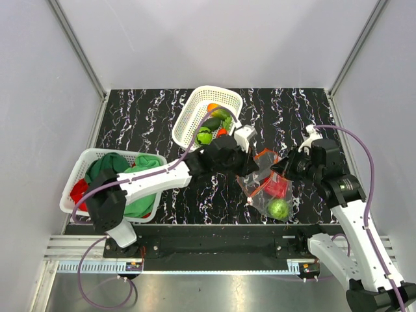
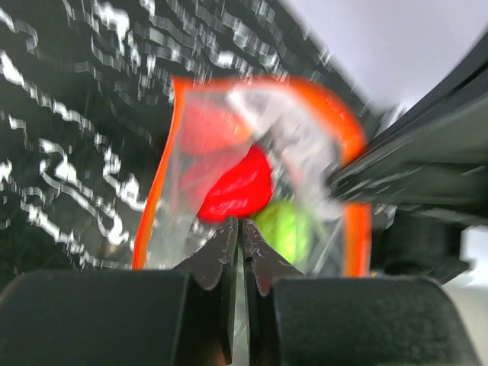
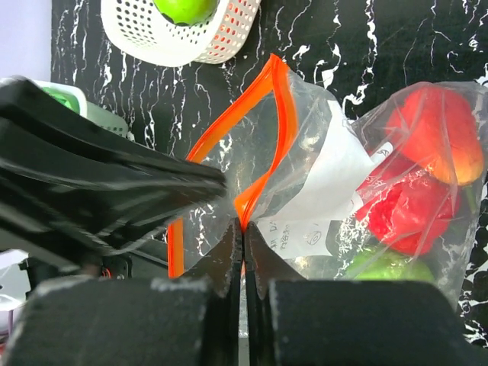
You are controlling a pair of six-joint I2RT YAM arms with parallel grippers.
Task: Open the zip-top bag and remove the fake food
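Observation:
The zip-top bag [image 1: 260, 194] hangs over the black marbled table between my two grippers, its red-orange zip strip [image 3: 267, 130] pulled apart into a loop. Inside it, fake food shows through the plastic: red pieces [image 3: 408, 210] and a green round piece [image 1: 279, 209]. My left gripper [image 1: 255, 170] is shut and empty at the bag's open mouth. The left wrist view is blurred, with a red piece [image 2: 236, 187] and a green piece [image 2: 286, 229] just beyond the jaws. My right gripper [image 3: 242, 226] is shut on the orange strip.
A white mesh basket [image 1: 188, 120] behind the bag holds more fake food, green and orange pieces [image 1: 205, 135]. Another white basket [image 1: 81, 170] at the left holds green and red cloths. The left arm [image 3: 99, 191] crosses close in front of the right wrist camera.

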